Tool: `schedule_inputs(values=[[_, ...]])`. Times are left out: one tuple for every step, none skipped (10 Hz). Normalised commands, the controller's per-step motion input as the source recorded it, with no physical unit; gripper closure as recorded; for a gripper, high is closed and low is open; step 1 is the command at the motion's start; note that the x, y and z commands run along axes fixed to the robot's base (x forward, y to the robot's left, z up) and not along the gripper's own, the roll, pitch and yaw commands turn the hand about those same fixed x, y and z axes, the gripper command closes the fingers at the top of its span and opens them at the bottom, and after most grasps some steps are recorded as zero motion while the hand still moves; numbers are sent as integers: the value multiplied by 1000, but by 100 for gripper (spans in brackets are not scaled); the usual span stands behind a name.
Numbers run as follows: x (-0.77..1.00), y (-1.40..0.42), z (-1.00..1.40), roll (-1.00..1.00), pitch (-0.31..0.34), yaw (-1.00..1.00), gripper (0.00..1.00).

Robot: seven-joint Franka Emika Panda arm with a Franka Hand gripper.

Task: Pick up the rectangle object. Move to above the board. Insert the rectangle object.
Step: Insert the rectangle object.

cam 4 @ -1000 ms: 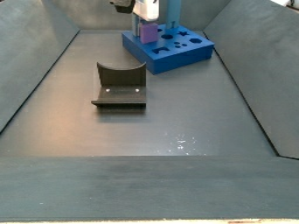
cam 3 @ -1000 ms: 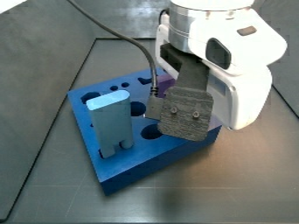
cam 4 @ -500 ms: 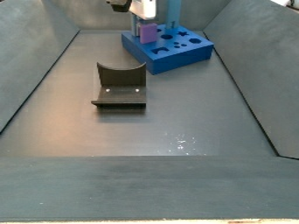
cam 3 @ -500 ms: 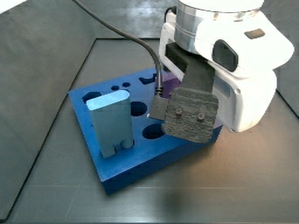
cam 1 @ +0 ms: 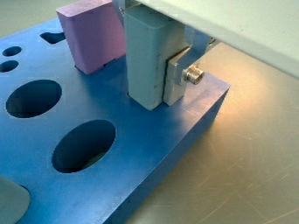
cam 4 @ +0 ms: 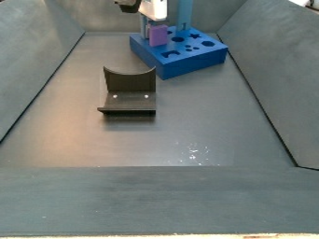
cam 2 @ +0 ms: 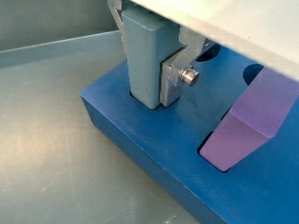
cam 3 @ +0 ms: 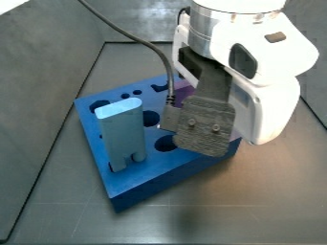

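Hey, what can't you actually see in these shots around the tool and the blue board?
- The tool: its far finger is hidden behind the rectangle object in both wrist views.
- Rectangle object: its top is cut off in both wrist views; the arm hides it in a side view.
- The board: its holes are too small in a side view.

I see both wrist views look down close on the board from opposite sides. A side view sits near; another looks far along the floor. All share the board.
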Motion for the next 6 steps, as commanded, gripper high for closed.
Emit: schedule_inputs(values=[[-317,0,-1000,0,0,0,100],[-317,0,-1000,0,-14,0,100],[-303,0,-1000,0,-14,0,100],[66,17,-374,-17,106,0,100],[-20,0,0,0,-49,0,100],[0,0,0,0,0,0,100]])
